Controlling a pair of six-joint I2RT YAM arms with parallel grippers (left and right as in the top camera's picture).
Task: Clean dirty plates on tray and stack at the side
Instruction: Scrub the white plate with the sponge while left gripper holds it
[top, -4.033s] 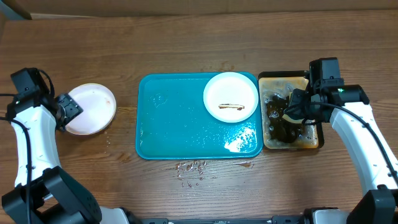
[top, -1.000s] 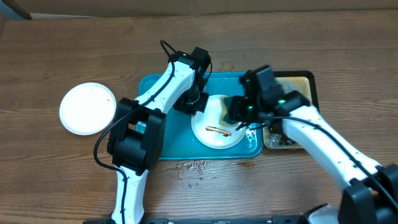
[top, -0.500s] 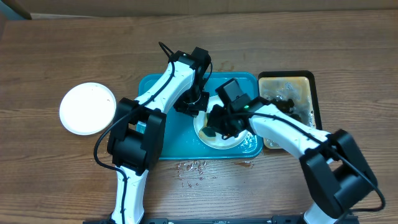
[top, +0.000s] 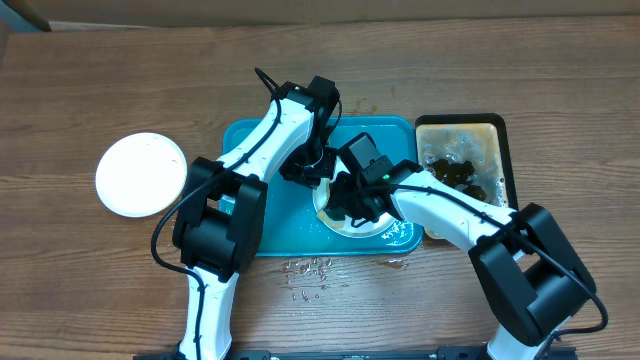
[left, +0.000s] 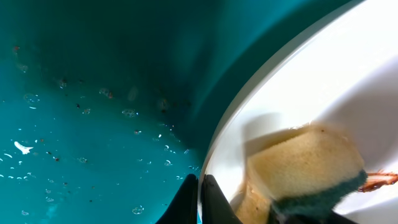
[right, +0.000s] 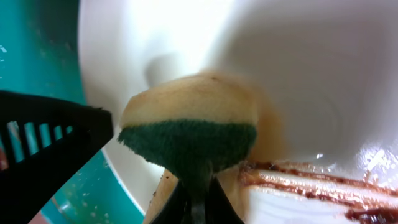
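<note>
A white plate (top: 345, 227) lies on the teal tray (top: 290, 225), right of its middle, with a brown sauce streak (right: 311, 180) across it. My left gripper (left: 200, 190) is shut on the plate's left rim, one finger inside and one outside. My right gripper (right: 198, 202) is shut on a yellow sponge with a green scouring side (right: 189, 124). It presses the sponge onto the plate close to the left gripper (top: 318, 172). From overhead, the right gripper (top: 347, 203) and its arm hide much of the plate. A clean white plate (top: 141, 174) rests on the table at the far left.
A black tray (top: 505, 150) holding brown liquid stands just right of the teal tray. Water drops (top: 308, 267) spot the wood in front of the tray. The tray floor (left: 93, 124) is wet and speckled.
Both arms have come in from the table's sides to the plate. Over the last second the right gripper slid the sponge leftward across the plate toward the left gripper, which stayed put.
</note>
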